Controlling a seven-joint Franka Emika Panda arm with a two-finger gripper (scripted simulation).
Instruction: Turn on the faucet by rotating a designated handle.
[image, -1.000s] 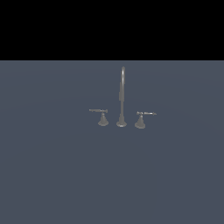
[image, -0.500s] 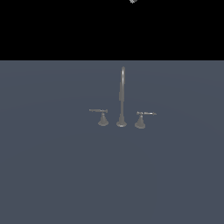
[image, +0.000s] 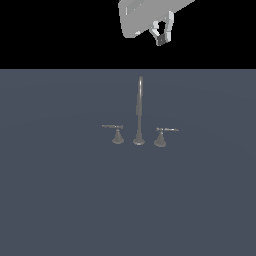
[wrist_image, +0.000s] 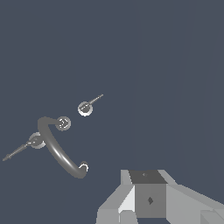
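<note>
The faucet (image: 139, 117) stands on the grey surface with a tall thin spout on a round foot. The handle (image: 161, 136) is the cone on the exterior view's right, its thin lever pointing right. A twin handle (image: 117, 135) on the left points left. My gripper (image: 161, 40) hangs high above and beyond the faucet, far from the handle, fingertips together with nothing held. The wrist view looks down on the curved spout (wrist_image: 57, 146) with a lever handle on each side. I cannot tell which of these is the handle. The gripper (wrist_image: 150, 197) fills that picture's lower edge.
A flat dark grey surface (image: 60, 200) spreads around the faucet. Nothing else stands on it in these views.
The arm has come down into the exterior view from above. One second ago it was out of sight, and half a second ago only a speck showed. The faucet has not moved.
</note>
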